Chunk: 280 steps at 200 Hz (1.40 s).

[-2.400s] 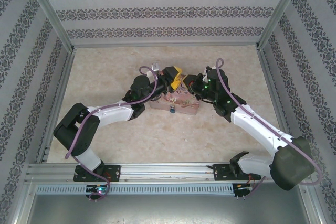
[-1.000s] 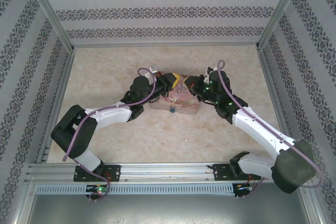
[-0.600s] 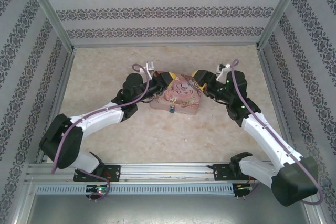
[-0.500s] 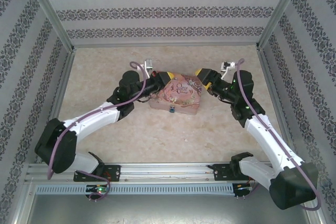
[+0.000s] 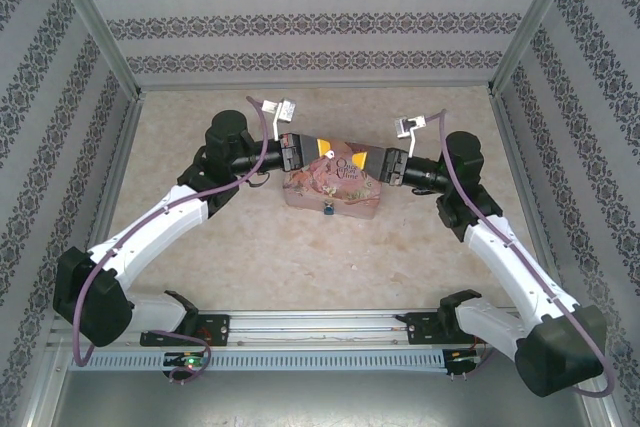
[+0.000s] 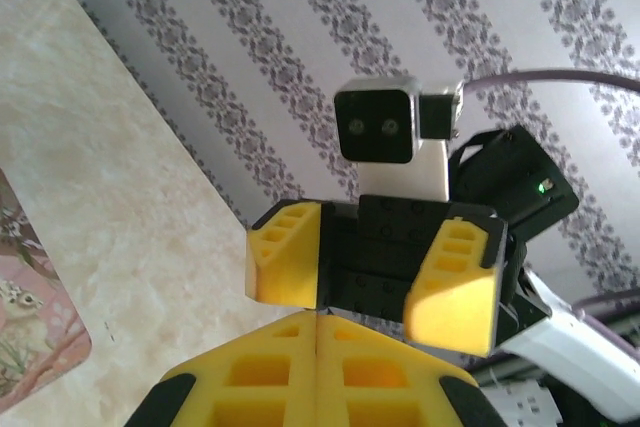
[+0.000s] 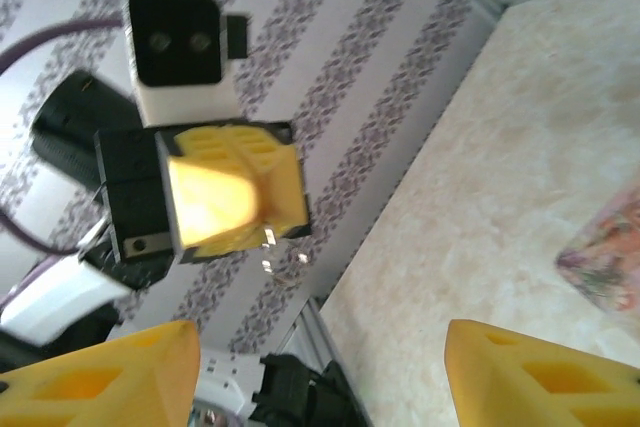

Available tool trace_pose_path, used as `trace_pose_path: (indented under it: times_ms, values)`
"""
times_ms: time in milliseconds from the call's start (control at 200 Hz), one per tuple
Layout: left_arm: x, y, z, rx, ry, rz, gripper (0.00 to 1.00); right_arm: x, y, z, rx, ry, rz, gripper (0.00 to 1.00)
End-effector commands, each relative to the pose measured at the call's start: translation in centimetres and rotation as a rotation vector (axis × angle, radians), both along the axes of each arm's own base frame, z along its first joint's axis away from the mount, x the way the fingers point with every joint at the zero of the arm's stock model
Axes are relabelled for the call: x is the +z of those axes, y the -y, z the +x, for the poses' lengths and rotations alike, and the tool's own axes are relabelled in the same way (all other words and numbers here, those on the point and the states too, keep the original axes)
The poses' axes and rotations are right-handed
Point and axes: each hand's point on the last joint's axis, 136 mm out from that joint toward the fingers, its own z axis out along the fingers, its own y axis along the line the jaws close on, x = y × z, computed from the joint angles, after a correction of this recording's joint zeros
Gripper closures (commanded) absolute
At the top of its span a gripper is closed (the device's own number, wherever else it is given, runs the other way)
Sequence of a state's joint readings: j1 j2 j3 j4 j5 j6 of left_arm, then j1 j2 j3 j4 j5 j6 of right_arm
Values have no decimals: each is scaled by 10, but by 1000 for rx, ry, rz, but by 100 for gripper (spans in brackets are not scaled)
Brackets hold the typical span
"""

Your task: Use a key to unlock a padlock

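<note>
Between padlock and rail, open tabletop

Left end effector: yellow fingers pressed together at the bottom edge.
Right end effector: facing the lens, yellow fingers spread apart.
Wrist camera: above the right end effector.
Pink box: corner resting on the tabletop, lower left.
Wall: striped wallpaper.

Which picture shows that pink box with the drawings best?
The top view: the pink box shows almost whole, lid and front. The left wrist view catches one corner at its lower left edge; the right wrist view, a blurred corner at its right edge.
</note>
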<state>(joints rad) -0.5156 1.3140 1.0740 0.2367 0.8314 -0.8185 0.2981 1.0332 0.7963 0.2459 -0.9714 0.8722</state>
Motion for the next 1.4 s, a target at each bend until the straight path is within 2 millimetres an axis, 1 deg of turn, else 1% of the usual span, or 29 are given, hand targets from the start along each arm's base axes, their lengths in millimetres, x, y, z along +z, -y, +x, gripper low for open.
trace_pose_path:
  times_ms: [0,130,305,490,929,1169,1214,1244,1294,1339,1394]
  values:
    - [5,2,-15,-109,30,24,100,27,-15,-16,104,156,15,39]
    - [6,3,-18,-127,28,27,100,27,-24,-17,127,159,11,48]
    - [6,4,-19,-138,18,25,100,24,-31,-16,138,152,6,57]
    - [3,5,-17,-134,11,27,100,23,-36,-15,147,146,4,70]
    - [-2,5,-14,-119,-6,18,100,14,-42,-19,178,112,-8,81]
    - [1,4,-15,-115,0,10,100,11,-43,-19,171,107,-17,96]
    - [4,2,-14,-105,9,8,94,11,-42,-19,163,110,-20,98]
    - [5,1,-14,-97,15,7,87,11,-42,-18,154,113,-22,100]
    - [10,-3,-13,-74,29,2,76,11,-41,-16,138,113,-24,100]
    - [13,-9,-10,-41,44,-4,68,10,-40,-14,122,110,-25,100]
    - [18,-20,-5,17,61,-19,60,10,-38,-10,95,103,-24,100]
